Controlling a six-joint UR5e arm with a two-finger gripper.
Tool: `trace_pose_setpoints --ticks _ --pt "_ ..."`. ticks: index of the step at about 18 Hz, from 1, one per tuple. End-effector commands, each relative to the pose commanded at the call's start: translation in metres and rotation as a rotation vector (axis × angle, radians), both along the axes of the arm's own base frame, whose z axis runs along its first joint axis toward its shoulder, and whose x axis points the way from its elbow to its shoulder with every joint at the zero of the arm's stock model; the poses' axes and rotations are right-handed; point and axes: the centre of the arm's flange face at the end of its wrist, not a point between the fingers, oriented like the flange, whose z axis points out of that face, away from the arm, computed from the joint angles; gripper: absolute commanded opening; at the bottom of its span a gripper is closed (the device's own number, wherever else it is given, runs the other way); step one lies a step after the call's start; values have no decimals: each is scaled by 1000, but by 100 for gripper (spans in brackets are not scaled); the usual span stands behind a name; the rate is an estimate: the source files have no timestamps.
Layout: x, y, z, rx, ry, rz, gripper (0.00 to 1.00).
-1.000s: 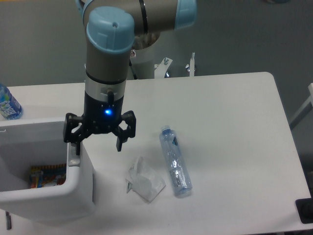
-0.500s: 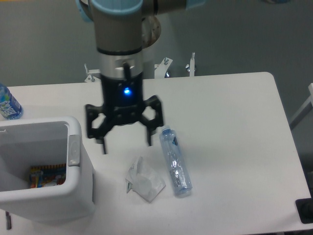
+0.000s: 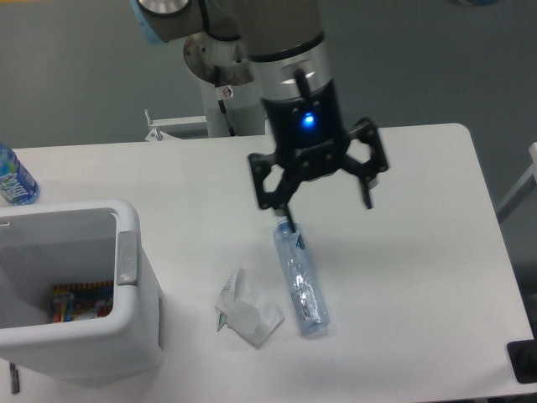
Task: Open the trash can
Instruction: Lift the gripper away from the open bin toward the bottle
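Jaws (image 3: 328, 203) moved right from trash can (image 3: 126, 336), seemingly over bottle (image 3: 300, 281).

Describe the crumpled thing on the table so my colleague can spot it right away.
Start at the big white trash can at the table's left edge, lid open. Just right of it lies the crumpled white wrapper, left of the clear plastic bottle lying on its side. It is the only flat, wrinkled, opaque item there.
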Motion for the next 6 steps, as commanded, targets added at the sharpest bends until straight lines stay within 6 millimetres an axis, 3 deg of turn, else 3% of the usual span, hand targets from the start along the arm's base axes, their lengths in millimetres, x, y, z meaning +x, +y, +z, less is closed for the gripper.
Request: trace_pose_setpoints --ticks 6 --pt "-10 -38 -5 -69 17 -69 100"
